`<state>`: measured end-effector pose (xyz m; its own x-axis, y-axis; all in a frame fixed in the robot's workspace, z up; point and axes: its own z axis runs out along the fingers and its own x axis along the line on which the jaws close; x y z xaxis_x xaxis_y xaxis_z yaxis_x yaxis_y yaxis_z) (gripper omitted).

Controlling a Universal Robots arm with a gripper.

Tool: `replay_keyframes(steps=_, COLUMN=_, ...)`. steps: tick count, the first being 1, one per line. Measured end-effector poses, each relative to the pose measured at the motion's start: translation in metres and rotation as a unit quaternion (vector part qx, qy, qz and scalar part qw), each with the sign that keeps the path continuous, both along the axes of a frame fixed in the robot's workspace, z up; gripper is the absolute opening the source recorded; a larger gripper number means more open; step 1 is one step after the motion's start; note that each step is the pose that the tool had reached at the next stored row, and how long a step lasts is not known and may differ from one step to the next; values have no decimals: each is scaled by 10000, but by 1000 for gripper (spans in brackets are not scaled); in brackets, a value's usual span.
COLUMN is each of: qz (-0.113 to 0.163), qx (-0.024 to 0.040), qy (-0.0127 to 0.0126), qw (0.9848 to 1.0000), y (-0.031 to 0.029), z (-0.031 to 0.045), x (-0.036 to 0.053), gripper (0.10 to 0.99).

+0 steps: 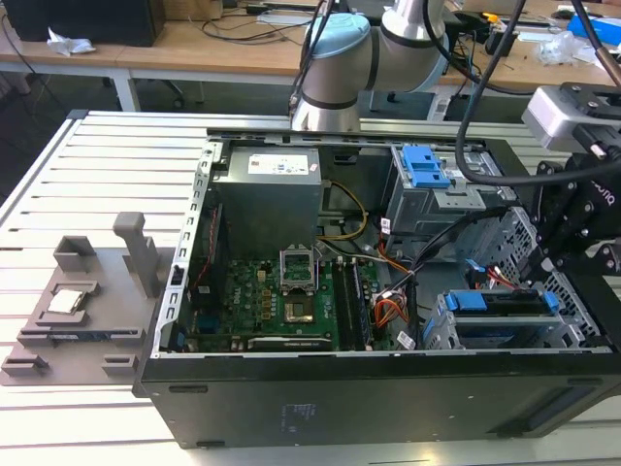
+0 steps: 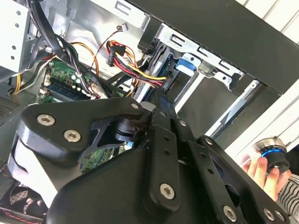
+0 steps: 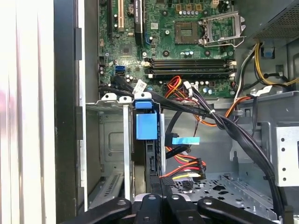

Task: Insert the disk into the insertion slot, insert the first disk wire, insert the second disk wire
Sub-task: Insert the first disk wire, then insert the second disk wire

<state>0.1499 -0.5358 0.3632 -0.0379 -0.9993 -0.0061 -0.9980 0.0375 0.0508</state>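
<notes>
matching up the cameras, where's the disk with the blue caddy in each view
Exterior view: disk in the silver cage, at the exterior view's lower right.
Second wrist view: disk beside the red-yellow wires.
First wrist view: disk in the same cage, blue tab facing the camera.
Shared landmark: green motherboard.

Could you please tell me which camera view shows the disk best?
The exterior view: the disk shows along its whole length, blue caddy at both ends, seated in the slot. The first wrist view shows the disk edge-on, with its blue tab. The second wrist view catches its blue tab.
</notes>
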Motion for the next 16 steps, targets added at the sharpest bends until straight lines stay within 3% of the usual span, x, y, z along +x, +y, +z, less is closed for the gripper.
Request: replay_keyframes(steps=16, qz=0, qx=3, qy=0, qw=10000, y=1, z=0, x=0, gripper=106)
